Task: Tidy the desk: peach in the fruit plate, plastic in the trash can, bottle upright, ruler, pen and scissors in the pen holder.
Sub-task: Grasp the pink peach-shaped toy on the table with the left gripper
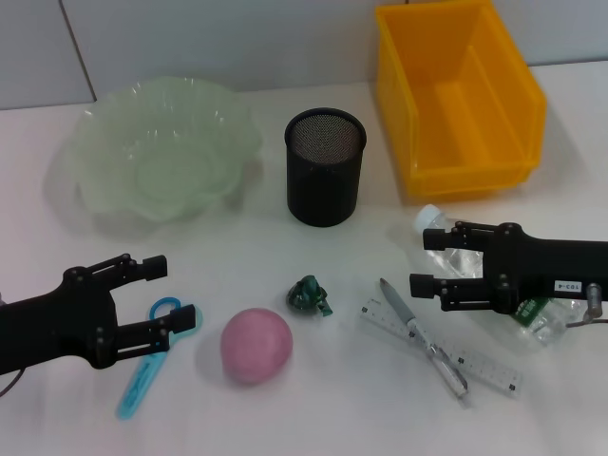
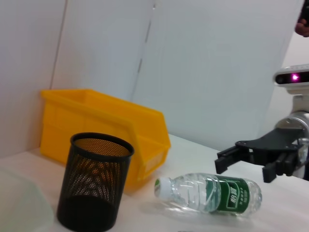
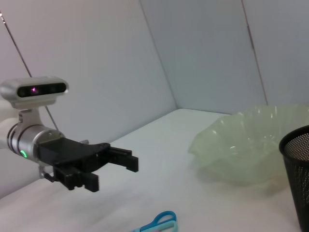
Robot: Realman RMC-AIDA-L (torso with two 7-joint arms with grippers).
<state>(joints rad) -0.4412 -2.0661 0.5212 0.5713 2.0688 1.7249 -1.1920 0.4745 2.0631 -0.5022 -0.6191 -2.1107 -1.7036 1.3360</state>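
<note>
On the white desk [image 1: 285, 418], I see the right gripper [image 1: 435, 258] spread over the lying bottle [image 1: 532, 313], touching nothing; my left gripper [image 1: 176, 294] gapes above the scissors [image 1: 144, 373], beside the peach [image 1: 256, 345].

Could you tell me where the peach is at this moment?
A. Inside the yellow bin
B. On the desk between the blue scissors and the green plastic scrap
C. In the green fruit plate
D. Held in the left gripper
B: the pink peach lies on the desk, with the blue scissors on one side and the green plastic scrap on the other; the fruit plate is empty.
</note>
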